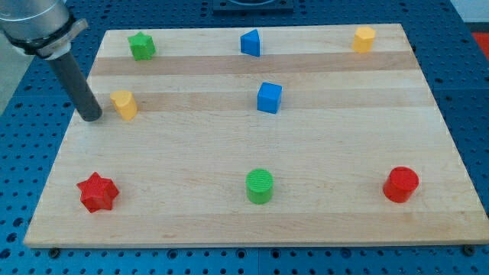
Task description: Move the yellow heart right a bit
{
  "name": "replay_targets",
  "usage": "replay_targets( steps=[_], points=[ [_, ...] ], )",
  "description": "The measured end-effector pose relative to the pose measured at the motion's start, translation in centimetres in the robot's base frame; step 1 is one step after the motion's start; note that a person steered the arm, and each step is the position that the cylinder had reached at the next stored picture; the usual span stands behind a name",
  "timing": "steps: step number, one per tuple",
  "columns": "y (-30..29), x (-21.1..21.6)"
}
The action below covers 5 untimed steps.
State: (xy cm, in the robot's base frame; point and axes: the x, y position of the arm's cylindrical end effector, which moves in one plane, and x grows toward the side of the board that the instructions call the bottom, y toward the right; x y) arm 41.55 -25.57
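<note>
The yellow heart (124, 104) stands on the wooden board (252, 191) at the view's left, in the upper half. My tip (92, 119) is just to the heart's left, a small gap away, at the board's left edge. The dark rod rises from it toward the view's top left.
A green star (141, 46) is at the top left, a blue triangle block (250, 43) at the top middle, a yellow hexagon (364, 38) at the top right. A blue cube (269, 98) is mid-board. A red star (97, 192), green cylinder (260, 186) and red cylinder (400, 184) line the bottom.
</note>
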Motion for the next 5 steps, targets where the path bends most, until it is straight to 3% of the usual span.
replay_targets(
  steps=[2,5],
  points=[
    [4.7,-2.2],
    [6.0,-6.1]
  ],
)
